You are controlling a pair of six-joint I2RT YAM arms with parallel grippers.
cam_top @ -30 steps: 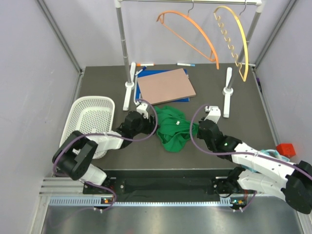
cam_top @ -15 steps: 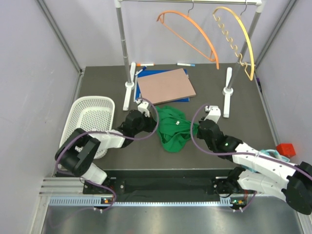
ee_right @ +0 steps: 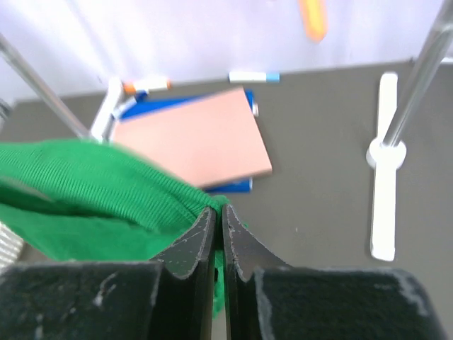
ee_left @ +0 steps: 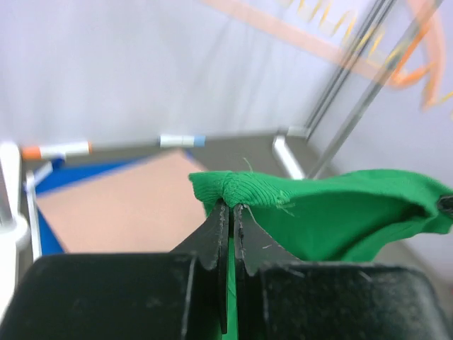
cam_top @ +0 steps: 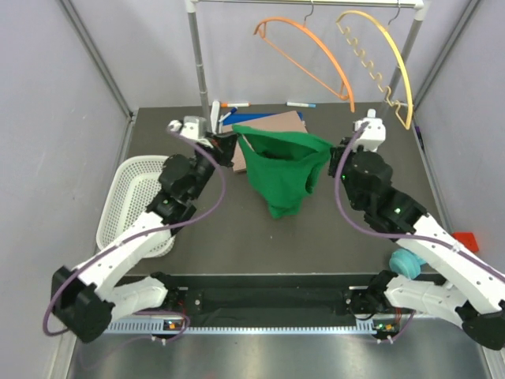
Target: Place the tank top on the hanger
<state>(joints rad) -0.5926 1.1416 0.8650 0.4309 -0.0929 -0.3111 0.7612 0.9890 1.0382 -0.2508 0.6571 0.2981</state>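
Top external view: the tank top [cam_top: 280, 170] hangs in the air above the middle of the table [cam_top: 237, 233], stretched between the two arms, its top edge pulled out sideways and its body drooping to a point below. The left end effector [cam_top: 233, 146] pinches the left end of that edge and the right end effector [cam_top: 338, 154] pinches the right end. The hanger [cam_top: 316, 49] hangs by its hook from the rail [cam_top: 308, 2] at the back, well apart from the garment, with a yellower hanger [cam_top: 387, 39] just beside it on the right. A white basket [cam_top: 130, 161] sits at the table's left edge, its lattice floor in plain sight and its near rim partly hidden under the left arm. Behind the garment lie a pink board [cam_top: 272, 120] and three markers [cam_top: 235, 104].

Left wrist view: the fingers [ee_left: 216, 234] are pressed together on a bunched fold of green fabric, and the rest of the tank top [ee_left: 340, 212] spreads away to the right. The board rests on a blue book [ee_left: 49, 237] beyond it. The hanger is an orange blur at the top.

Right wrist view: the jaws are closed on an edge of the garment, which stretches off to the left. The board, the blue book, all three markers and a white rack foot [ee_right: 386, 177] lie on the table behind.
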